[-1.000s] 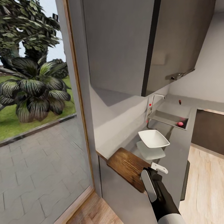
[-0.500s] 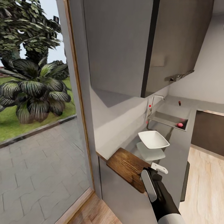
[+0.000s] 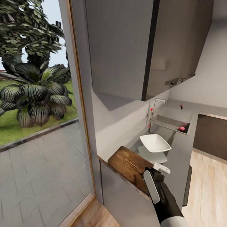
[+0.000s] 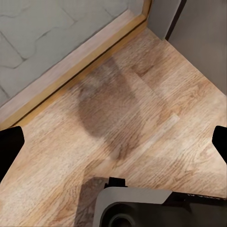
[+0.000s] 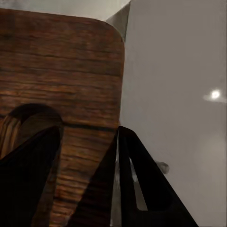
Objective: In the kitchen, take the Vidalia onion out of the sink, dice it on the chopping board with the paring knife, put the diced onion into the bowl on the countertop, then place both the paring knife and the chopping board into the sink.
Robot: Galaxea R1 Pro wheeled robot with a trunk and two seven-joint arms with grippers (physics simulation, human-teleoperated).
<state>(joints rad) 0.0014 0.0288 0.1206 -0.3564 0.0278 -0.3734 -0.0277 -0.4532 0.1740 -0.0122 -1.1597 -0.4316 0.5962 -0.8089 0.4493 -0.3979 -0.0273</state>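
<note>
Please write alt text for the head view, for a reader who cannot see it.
A grey kitchen countertop runs away from the robot, carrying a dark wooden chopping board, a white square bowl and, farthest, a sink holding a small pinkish onion. The right gripper grips the board's near edge. A large window at left shows plants.

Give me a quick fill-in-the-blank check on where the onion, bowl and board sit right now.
1. The Vidalia onion lies inside the ____.
2. The white bowl stands on the countertop between the sink and the ____.
3. The right pincer is at the near end of the chopping board, which is made of dark ____.

Missing words: sink; chopping board; wood
</note>
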